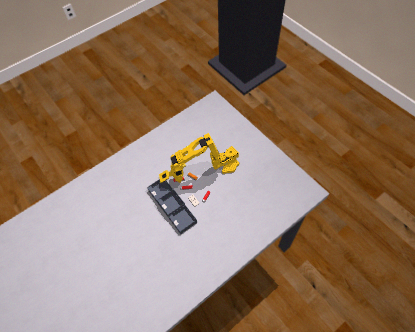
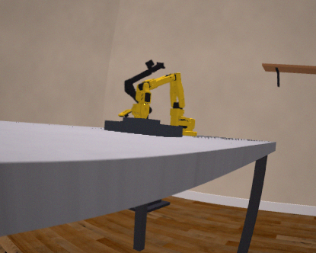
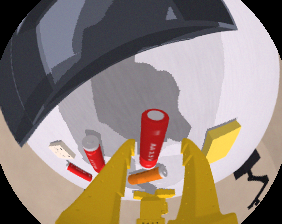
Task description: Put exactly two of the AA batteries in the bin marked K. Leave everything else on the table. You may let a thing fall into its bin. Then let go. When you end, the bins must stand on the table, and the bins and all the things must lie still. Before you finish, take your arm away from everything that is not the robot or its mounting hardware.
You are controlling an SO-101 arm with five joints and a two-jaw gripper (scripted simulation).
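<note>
The claw [image 1: 179,180] [image 2: 142,117] [image 3: 158,142] stands partly open, holding nothing, its fingertips either side of the nearest red AA battery [image 3: 154,137] in the wrist view. An orange cylinder [image 1: 192,176] [image 3: 146,175] lies near it; two more red batteries [image 1: 187,187] [image 3: 93,154] lie outside the dark bins [image 1: 172,203] [image 2: 143,127] [image 3: 192,25] (their letters are unreadable).

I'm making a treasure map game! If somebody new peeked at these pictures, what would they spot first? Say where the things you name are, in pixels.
Probably the bright yellow robot arm [image 1: 189,151] [image 2: 161,80], bending over the table beside the dark row of bins [image 1: 183,231] [image 2: 168,130]. Close up, the eye would likely jump to the fat red battery [image 3: 153,140] between the fingertips of its open pincer [image 3: 158,144], with an orange battery-shaped thing [image 3: 145,176] lying nearby.
</note>
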